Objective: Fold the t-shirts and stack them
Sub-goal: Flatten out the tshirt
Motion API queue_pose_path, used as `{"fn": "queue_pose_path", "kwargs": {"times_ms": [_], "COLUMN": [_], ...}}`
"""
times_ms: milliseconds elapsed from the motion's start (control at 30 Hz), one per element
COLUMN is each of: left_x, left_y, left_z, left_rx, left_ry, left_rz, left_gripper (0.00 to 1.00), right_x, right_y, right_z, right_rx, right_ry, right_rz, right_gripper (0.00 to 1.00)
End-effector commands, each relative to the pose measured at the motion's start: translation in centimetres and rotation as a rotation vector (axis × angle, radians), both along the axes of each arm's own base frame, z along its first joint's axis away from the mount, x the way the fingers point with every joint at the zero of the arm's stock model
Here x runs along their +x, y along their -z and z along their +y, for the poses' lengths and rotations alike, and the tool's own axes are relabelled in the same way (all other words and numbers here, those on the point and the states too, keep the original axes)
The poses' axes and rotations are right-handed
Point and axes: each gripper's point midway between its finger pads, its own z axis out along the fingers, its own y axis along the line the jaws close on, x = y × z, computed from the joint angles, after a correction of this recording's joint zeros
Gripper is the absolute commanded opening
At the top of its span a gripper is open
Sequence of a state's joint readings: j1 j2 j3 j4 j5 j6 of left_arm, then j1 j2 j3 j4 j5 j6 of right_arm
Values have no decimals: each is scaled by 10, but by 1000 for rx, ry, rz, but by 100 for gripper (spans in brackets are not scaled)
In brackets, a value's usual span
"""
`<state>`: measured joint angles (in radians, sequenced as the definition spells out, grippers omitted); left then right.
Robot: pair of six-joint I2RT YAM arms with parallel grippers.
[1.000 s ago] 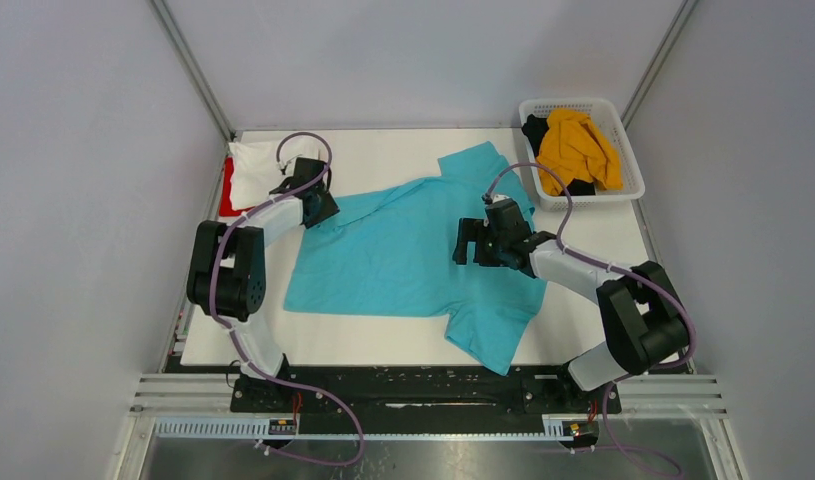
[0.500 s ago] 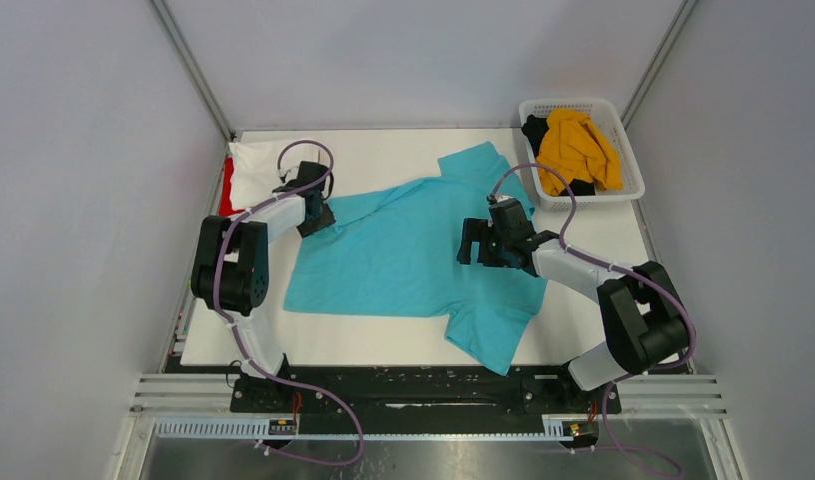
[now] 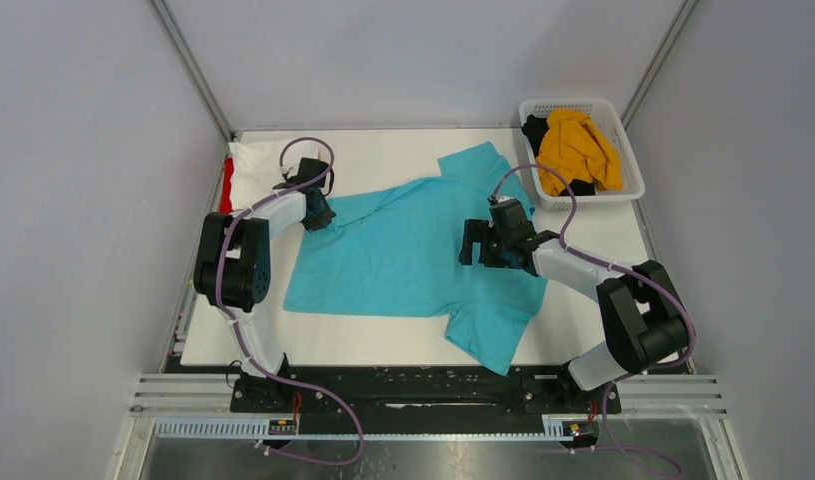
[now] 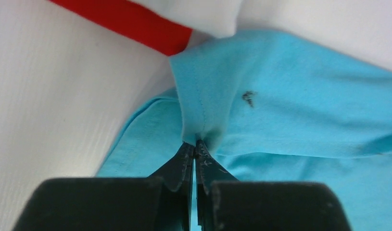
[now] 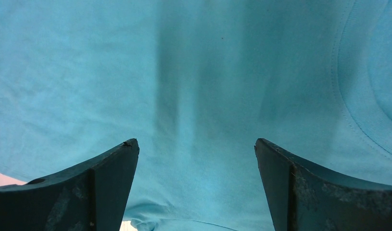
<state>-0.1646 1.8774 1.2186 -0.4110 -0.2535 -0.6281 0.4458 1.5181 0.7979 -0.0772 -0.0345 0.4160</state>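
Teal shirt (image 3: 403, 255) spread on the bench (image 3: 383, 150): left hand (image 4: 195, 144) pinches its hem corner, right hand (image 5: 196, 147) hangs wide apart over the cloth. Fold starting, I'd say; next, carry it inward.

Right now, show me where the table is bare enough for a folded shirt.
Widest bare table: the far strip between the white shirt and the far sleeve of the teal shirt. A narrower strip runs along the near edge below its side. Crowded: the middle under that shirt, the far-left corner by the left claw, and around the basket.
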Motion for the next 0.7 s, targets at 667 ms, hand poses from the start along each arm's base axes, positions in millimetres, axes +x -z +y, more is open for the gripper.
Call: {"fn": "queue_pose_path", "kwargs": {"times_ms": [667], "left_x": [199], "left_y": [-91], "left_z": [14], "left_rx": [-267], "left_ry": [-213], "left_rz": [-374], "left_gripper": [4], "right_x": [7], "right_y": [14], "right_z": [-26], "right_rx": [-102], "right_ry": [57], "right_rz": [38], "right_gripper": [99]}}
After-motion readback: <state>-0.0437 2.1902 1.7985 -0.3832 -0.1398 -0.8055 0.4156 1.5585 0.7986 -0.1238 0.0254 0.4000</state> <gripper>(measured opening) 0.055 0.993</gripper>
